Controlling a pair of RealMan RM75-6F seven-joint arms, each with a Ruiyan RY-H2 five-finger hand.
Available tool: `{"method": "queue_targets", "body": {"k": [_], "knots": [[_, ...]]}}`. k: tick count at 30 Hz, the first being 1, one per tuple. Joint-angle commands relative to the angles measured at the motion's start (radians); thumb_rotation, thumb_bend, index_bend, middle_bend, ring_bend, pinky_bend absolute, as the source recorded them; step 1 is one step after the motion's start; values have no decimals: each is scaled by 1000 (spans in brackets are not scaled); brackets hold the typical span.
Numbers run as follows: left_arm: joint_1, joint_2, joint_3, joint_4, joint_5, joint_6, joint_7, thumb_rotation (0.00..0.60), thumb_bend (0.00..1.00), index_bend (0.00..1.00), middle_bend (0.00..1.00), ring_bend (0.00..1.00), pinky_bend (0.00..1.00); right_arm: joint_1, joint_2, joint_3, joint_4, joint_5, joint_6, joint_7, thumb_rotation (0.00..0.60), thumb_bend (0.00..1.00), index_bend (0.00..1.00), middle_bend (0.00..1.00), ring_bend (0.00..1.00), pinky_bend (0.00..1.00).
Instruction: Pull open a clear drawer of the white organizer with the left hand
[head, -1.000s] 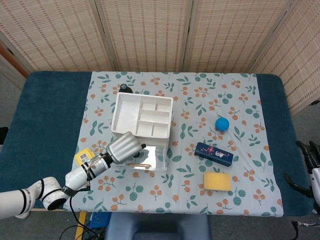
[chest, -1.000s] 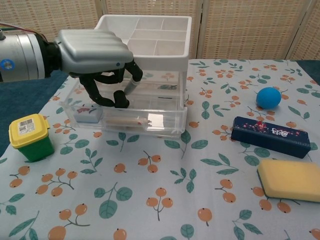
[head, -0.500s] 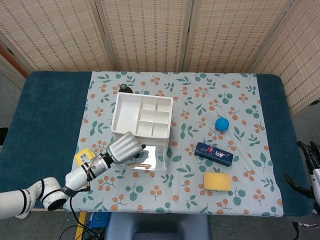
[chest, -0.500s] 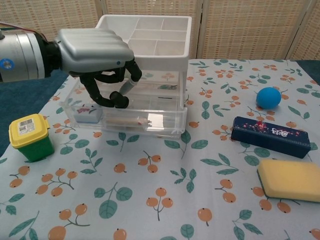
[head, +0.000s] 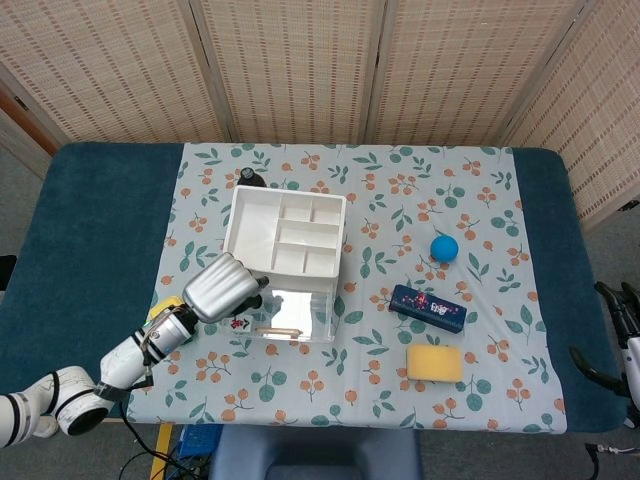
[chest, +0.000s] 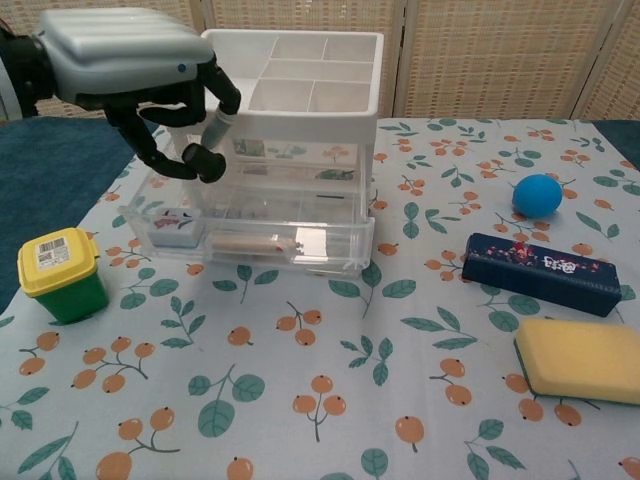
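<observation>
The white organizer (head: 285, 233) (chest: 300, 70) stands mid-cloth with a divided tray on top. Its bottom clear drawer (head: 292, 316) (chest: 262, 238) sticks out toward me and holds a small packet (chest: 176, 223) and a thin stick (chest: 250, 243). My left hand (head: 222, 288) (chest: 128, 58) hovers at the organizer's front left corner, above the drawer, with its dark fingers (chest: 190, 152) curled in and nothing in them. Dark parts of my right hand (head: 622, 330) show at the right edge of the head view; how its fingers lie is unclear.
A green tub with a yellow lid (chest: 58, 275) (head: 160, 309) sits left of the drawer. To the right lie a blue ball (chest: 537, 194), a dark blue box (chest: 540, 272) and a yellow sponge (chest: 582, 358). A black object (head: 250, 177) stands behind the organizer.
My left hand has come off the drawer front, rising and moving left. The drawer stays pulled out as before.
</observation>
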Motion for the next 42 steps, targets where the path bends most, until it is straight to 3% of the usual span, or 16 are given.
{"method": "queue_targets", "body": {"k": [1, 9, 16, 27, 38, 42], "knots": [[48, 42, 13, -24, 6, 51, -22, 600, 210, 612, 934, 1000, 1000, 1, -1, 0, 1, -3, 0, 0, 600, 289, 0, 132, 14, 73], [151, 111, 37, -23, -37, 128, -48, 600, 210, 612, 934, 1000, 1000, 8, 0, 1, 1, -12, -2, 1, 600, 289, 0, 132, 14, 73], [206, 101, 62, 26, -108, 119, -7, 600, 209, 617, 934, 1000, 1000, 12, -2, 1, 4, -15, -5, 4, 600, 289, 0, 132, 14, 73], [217, 85, 84, 38, -186, 41, 90, 600, 210, 618, 934, 1000, 1000, 16, -4, 0, 3, -19, -4, 5, 600, 289, 0, 132, 14, 73], [204, 11, 87, 61, -227, -13, 140, 600, 209, 608, 934, 999, 1000, 14, -2, -1, 3, -15, -2, 4, 600, 289, 0, 132, 14, 73], [204, 9, 85, 56, -247, -19, 151, 600, 210, 542, 934, 999, 1000, 11, 0, -2, -1, -15, 2, 1, 600, 289, 0, 132, 14, 73]]}}
